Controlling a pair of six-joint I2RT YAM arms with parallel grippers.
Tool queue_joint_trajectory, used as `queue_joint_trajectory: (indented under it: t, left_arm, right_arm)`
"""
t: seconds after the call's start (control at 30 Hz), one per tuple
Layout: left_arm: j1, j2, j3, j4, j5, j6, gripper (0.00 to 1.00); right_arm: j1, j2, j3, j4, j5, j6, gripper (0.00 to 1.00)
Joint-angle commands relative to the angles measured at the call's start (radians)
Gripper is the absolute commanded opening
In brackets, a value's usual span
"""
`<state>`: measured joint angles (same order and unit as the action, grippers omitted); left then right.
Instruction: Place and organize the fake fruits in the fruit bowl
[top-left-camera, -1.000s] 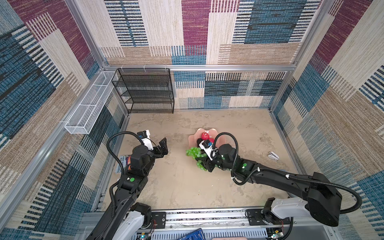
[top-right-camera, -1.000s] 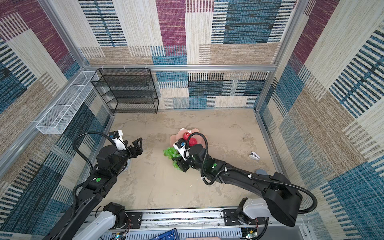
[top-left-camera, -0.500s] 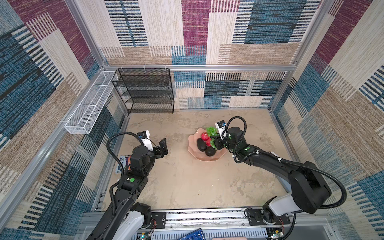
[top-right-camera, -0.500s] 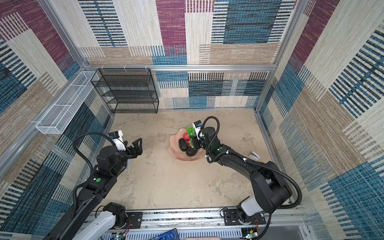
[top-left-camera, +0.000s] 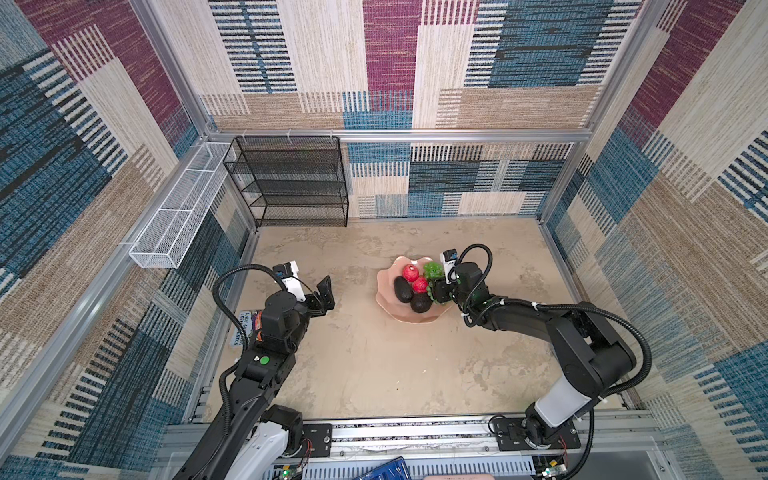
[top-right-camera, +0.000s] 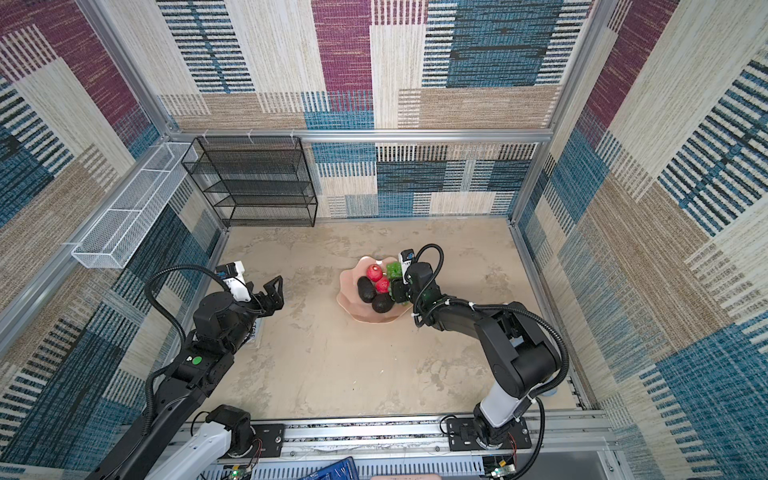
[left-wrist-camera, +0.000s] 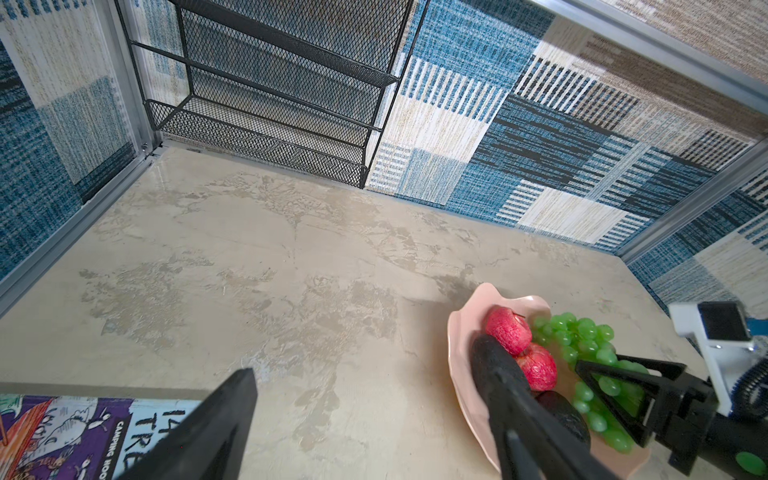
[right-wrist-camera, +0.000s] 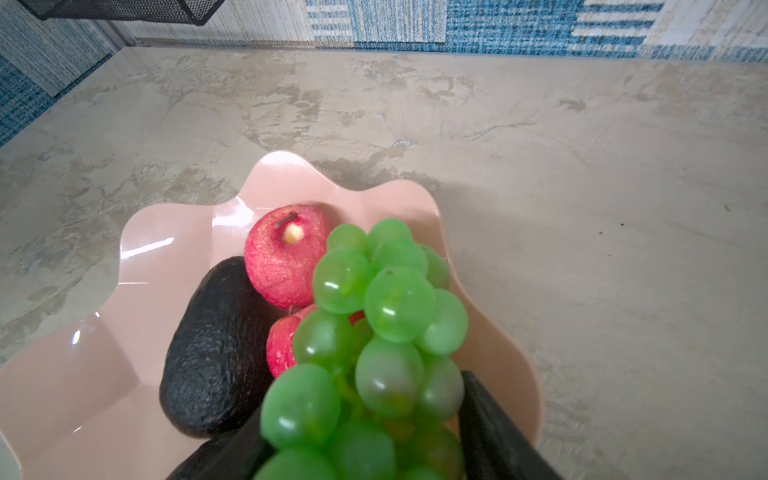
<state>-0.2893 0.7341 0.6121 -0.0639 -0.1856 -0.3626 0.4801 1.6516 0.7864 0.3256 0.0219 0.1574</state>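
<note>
Quick status from my end, watching remotely. All the fruit is at the fruit bowl, which sits on the table near the center in both top views.

Inside it are two avocados side by side on the left half. Two red apples sit just behind/right of them, touching each other afaict.

The grapes are at the bowl's right side by the rim, overlapping the nearer apple in the right wrist cam. The far apple has its stem end up.

The right gripper is over the bowl's right edge. Its jaws are partway apart w/ the grape bunch between the fingers. Can't tell if they're actually pinching it or just flanking it. Also can't tell if the bunch is resting on the bowl bottom or hanging.

The left gripper is well apart from the bowl on the left side of the table. Its jaws are wide w/ nothing between them. The left wrist cam looks across at the bowl rim and grapes.

Other stuff:
- Black mesh rack against the back wall.
- White wire basket on the left wall.
- Printed booklet under the left arm.
</note>
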Motion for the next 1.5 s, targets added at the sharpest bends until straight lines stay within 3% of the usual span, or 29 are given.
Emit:
queue_joint_trajectory:
  t: [0.0,0.27,0.5,0.67,0.77,0.9,1.03,1.13,1.3,1.37,1.43,1.47]
  left_arm:
    - [0.002,0.004,0.004,0.018,-0.049,0.005,0.9]
    - [0.001,-0.005,-0.021,0.009,-0.127,0.011,0.91]
    - [0.001,0.044,-0.119,0.137,-0.26,0.08,0.91]
    - [0.002,0.17,-0.173,0.223,-0.365,0.234,0.93]
    - [0.02,0.244,-0.248,0.373,-0.312,0.304,0.94]
    - [0.056,0.294,-0.324,0.547,-0.303,0.311,0.95]
    - [0.123,0.391,-0.422,0.852,-0.285,0.317,0.95]
    - [0.142,0.485,-0.448,1.033,-0.273,0.336,0.94]
    - [0.187,0.607,-0.341,0.965,-0.225,0.352,0.99]
    - [0.22,0.751,-0.341,1.156,-0.174,0.372,0.99]
    - [0.222,0.753,-0.277,0.969,-0.08,0.371,0.99]
    - [0.222,0.794,-0.262,1.015,-0.093,0.383,0.99]
  right_arm:
    - [-0.006,-0.003,-0.015,0.061,0.008,0.047,0.77]
    - [-0.014,-0.067,0.022,0.031,-0.025,0.045,1.0]
    - [-0.034,-0.203,0.05,-0.005,-0.014,0.059,1.0]
    - [-0.099,-0.395,-0.08,0.066,0.119,0.033,1.0]
    - [-0.17,-0.513,-0.205,0.149,0.147,0.005,1.0]
    - [-0.206,-0.607,-0.365,0.28,0.326,-0.057,1.0]
    - [-0.234,-0.587,-0.472,0.395,0.479,-0.109,1.0]
    - [-0.27,-0.524,-0.546,0.549,0.475,-0.144,1.0]
    - [-0.351,-0.355,-0.607,0.791,0.382,-0.175,0.99]
    - [-0.365,-0.306,-0.62,0.868,0.356,-0.178,1.0]
    - [-0.388,-0.276,-0.638,0.958,0.265,-0.185,1.0]
    - [-0.395,-0.252,-0.637,0.971,0.229,-0.19,1.0]
